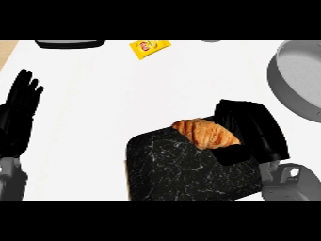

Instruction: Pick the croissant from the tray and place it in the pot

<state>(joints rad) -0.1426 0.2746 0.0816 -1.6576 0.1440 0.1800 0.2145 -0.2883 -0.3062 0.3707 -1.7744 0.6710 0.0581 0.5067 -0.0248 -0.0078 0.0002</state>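
Head view shows you the right robot hand (252,126) curled against the right side of the croissant (204,132), its fingers wrapped round the pastry's far and right edges. The croissant lies at the far right corner of the black marbled tray (177,172), which sits near you on the white desk (121,94). You will find the grey pot (308,80) far to the right, well apart from the tray. Your left robot hand (13,120) rests released at the left edge, fingers straight and pointing away. A yellow packet (149,48) lies at the far side, beside a dark dish (70,44) at the edge.
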